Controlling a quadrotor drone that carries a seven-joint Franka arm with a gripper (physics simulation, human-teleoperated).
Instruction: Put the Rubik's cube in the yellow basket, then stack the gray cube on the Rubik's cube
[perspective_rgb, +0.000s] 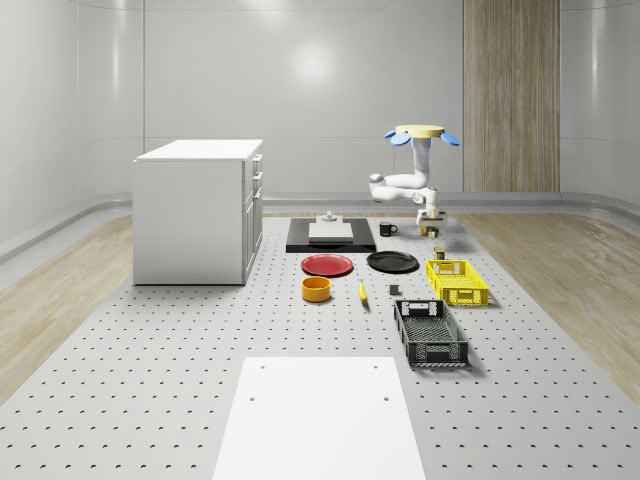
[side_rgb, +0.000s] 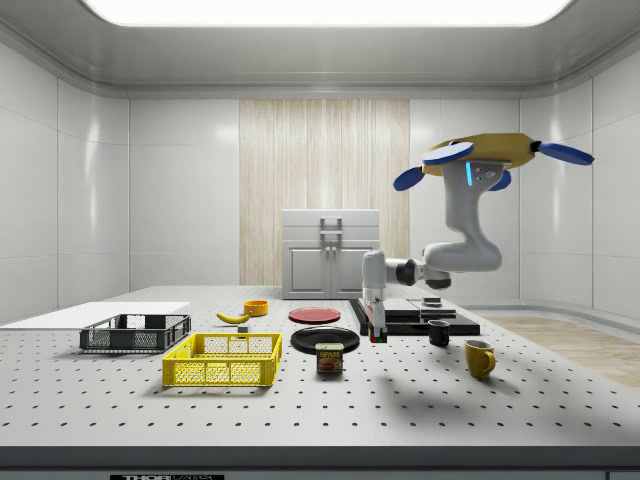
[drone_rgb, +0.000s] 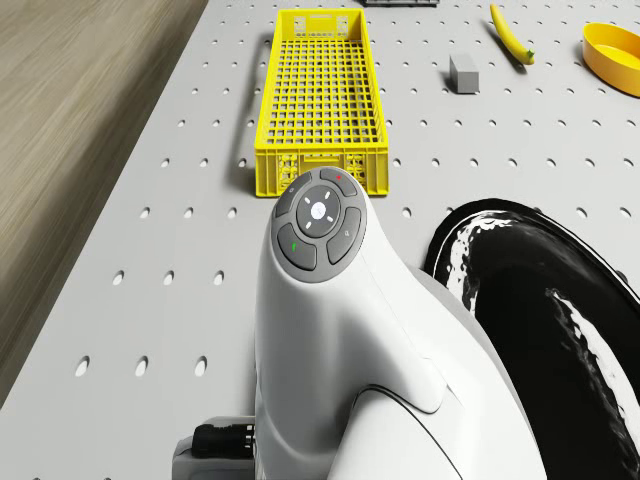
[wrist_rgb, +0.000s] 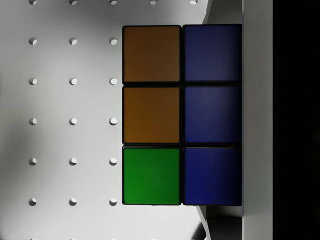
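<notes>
We see the drone (side_rgb: 490, 155) hovering over the desk's (side_rgb: 400, 410) far end, gripper (side_rgb: 376, 332) lowered just above the desk beside the black plate (side_rgb: 325, 339), clamped on the Rubik's cube (wrist_rgb: 182, 115), yellow basket (side_rgb: 222, 360) well apart.

You get little legible text here. Side view: can (side_rgb: 330, 359) on tabletop (side_rgb: 400, 415), just beside yellow basket (side_rgb: 222, 360), carries label reading roughly "SPAM"; only label you can make out, and letters small, reading uncertain. Side view, strip (side_rgb: 152, 477) on tabletop front edge shows white lettering, cut off, you cannot read it. Drone view: round button pad (drone_rgb: 319, 231) on arm has small red and green marks, no readable characters.
</notes>
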